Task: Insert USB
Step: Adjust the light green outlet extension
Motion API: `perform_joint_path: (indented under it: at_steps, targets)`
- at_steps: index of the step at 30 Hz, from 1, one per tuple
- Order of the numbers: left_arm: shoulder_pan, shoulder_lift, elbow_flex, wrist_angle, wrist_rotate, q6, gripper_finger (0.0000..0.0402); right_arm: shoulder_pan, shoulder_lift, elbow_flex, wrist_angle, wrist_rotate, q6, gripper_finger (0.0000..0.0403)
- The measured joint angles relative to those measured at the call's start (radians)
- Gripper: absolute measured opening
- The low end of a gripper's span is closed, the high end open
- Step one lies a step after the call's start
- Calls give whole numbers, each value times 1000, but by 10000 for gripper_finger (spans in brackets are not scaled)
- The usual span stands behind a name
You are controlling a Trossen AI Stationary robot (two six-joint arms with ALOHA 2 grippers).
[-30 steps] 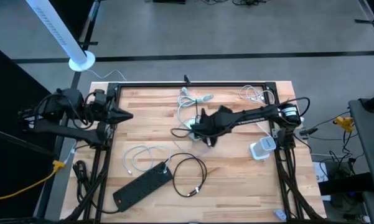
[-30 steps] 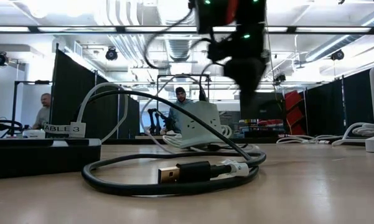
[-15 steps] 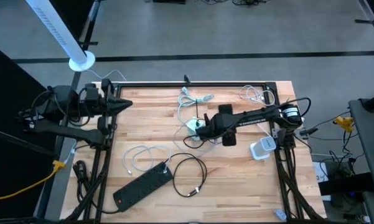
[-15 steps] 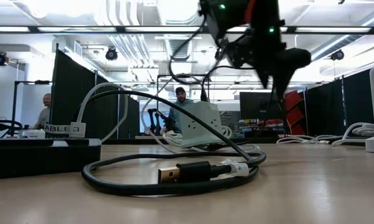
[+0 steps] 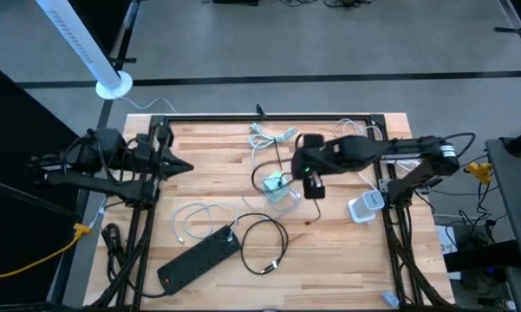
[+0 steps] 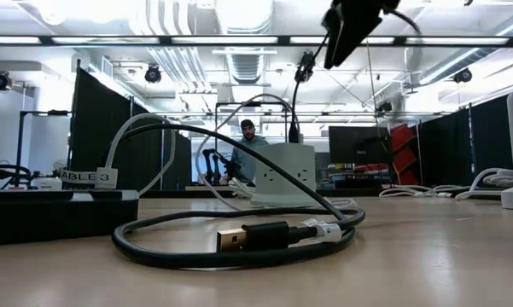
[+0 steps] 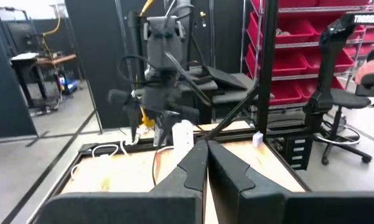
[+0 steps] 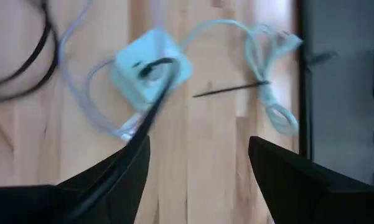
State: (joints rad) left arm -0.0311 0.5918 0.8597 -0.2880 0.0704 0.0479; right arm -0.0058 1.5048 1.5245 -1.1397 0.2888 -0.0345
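A pale charger cube (image 5: 277,185) stands upright on the table's middle, also seen in the low view (image 6: 283,175) and the right wrist view (image 8: 150,70). A black cable (image 6: 294,128) is plugged into its top. My right gripper (image 5: 305,173) hangs open high above the table, just right of the cube (image 6: 346,34). Its fingers stand wide apart in the right wrist view (image 8: 199,180). My left gripper (image 5: 178,166) is shut and empty at the table's left edge (image 7: 205,162). My right gripper is open. The black cable (image 8: 134,134) runs from the cube close past one finger (image 8: 106,183) in the right wrist view. I cannot tell whether it touches that finger.
A black power strip (image 5: 199,258) lies near the front left. A coiled black USB cable (image 5: 264,243) lies beside it, its plug (image 6: 235,239) on the wood. White cables lie at the front left (image 5: 191,221), far middle (image 5: 273,137) and far right (image 5: 360,132). A white charger (image 5: 364,208) sits right.
My right gripper has risen from the cube. The cube, tilted before, now stands upright with the black cable sticking up from its top. My left gripper has swung slightly at the left edge.
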Motion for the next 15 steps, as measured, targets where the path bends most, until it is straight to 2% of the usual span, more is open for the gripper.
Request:
perform_joint_path:
  at_steps: [4,9,12,15]
  targets:
    - [0,-1,-104,189,0,-3,0,-10,2,-2,15,-31,111,237]
    - [0,65,-239,458,1,-41,0,-7,60,-4,7,-223,129,234]
    - [0,123,-297,540,0,-98,0,-7,114,-5,-27,-317,125,239]
    - [0,188,-334,583,0,-145,0,-8,172,-5,-109,-312,76,247]
